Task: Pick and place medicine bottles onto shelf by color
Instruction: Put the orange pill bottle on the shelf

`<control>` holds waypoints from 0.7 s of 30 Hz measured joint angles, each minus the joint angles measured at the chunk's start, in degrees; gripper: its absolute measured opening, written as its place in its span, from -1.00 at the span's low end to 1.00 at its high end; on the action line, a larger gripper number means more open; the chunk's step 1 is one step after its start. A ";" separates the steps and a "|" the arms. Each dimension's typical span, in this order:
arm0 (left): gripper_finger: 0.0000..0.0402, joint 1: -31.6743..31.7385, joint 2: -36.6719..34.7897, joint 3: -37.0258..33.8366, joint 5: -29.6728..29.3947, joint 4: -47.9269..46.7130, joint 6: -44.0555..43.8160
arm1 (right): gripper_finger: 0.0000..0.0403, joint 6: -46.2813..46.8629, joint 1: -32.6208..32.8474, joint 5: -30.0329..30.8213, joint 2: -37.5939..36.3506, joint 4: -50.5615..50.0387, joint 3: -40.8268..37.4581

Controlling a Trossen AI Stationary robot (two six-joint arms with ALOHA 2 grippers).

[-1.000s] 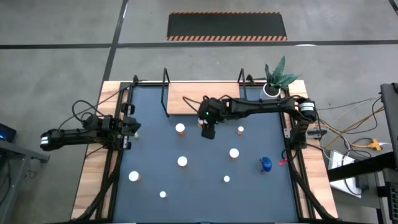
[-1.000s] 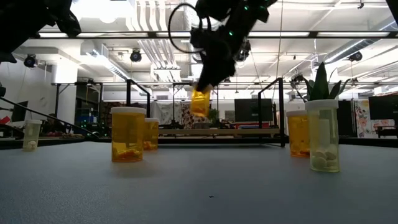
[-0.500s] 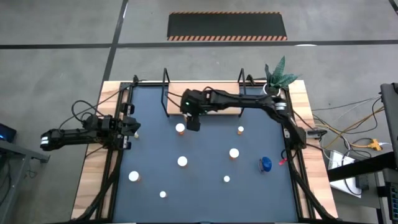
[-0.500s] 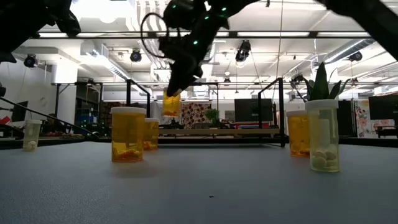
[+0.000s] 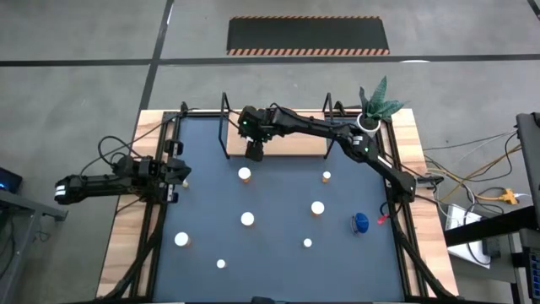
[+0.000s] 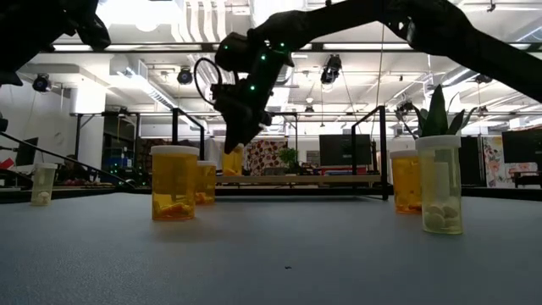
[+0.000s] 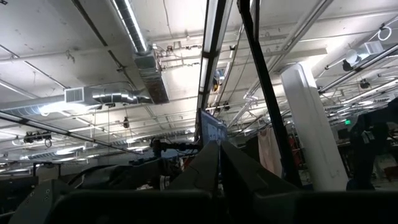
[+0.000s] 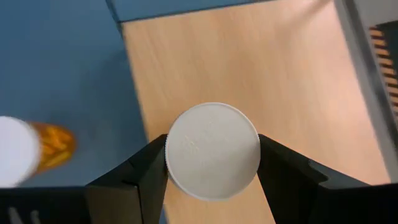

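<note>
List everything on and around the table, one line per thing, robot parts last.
Held bottle: one, orange with white cap, over the shelf's left end.
Orange and clear bottles: eight, white-capped, standing scattered on the mat.
Blue bottle: one, on the mat's right side.
Shelf: one, light wood with black wire ends, at the table's far edge.
Mat: one, dark blue, covering the table.
Plant pot: one, white, far right corner.
Right gripper: shut on the held bottle above the shelf.
Left gripper: shut, parked at the table's left edge.
</note>
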 joint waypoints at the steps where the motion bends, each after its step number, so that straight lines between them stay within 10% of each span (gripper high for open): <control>1: -1.00 0.00 0.00 0.00 0.00 -0.02 -0.01 | 0.02 0.12 -0.20 -0.99 0.00 -0.29 0.01; 21: -1.00 0.01 -0.20 0.00 0.00 0.13 0.45 | 0.29 -0.07 -1.49 -4.46 -2.06 -0.97 0.50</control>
